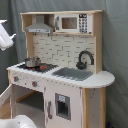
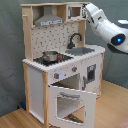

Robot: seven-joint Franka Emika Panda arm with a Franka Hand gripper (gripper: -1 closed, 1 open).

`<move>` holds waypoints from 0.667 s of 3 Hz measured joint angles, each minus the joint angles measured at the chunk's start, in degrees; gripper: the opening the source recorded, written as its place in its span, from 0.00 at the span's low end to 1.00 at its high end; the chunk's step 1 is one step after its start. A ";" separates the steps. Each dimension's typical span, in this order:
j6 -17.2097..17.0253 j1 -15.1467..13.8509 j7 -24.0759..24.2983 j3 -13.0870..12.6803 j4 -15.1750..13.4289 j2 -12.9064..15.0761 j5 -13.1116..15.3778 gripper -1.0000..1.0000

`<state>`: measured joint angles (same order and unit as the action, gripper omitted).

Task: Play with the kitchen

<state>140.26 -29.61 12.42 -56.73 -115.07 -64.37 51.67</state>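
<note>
Kitchen (image 2: 60,70) play puts me at the top shelf: the toy kitchen stands on the wooden floor (image 2: 15,119) against a grey curtain (image 1: 116,45), and in the second exterior view my arm (image 2: 102,25) reaches in from the second exterior view's right toward the microwave (image 2: 75,11) beside the grey hood (image 2: 48,19). My gripper sits right at that upper corner, hidden against the frame, spread open, though I cannot tell whether it touches anything.

Below, the oven door (image 2: 70,102) stands swung open sideways, a pot (image 2: 50,56) stands on the stovetop, and the black faucet (image 2: 75,39) arches over the sink (image 2: 85,51). In the first exterior view the microwave (image 1: 72,23) shows its window and keypad, with only a white part of my arm (image 1: 5,37) at the first exterior view's left edge.

I judge the step to be drawing the open gripper back from the microwave. To do it well I should back out level, clear of the door's free edge and the shelf post, gently, since a hard pull this high could tip the light wooden cabinet.
</note>
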 joint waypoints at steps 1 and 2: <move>0.09 2.00 -3.88 -1.83 -1.47 -3.43 0.00 1.00; 0.18 3.05 -8.79 -4.99 -2.19 -5.68 0.00 1.00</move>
<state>140.44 -26.56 3.62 -61.72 -117.26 -70.05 51.67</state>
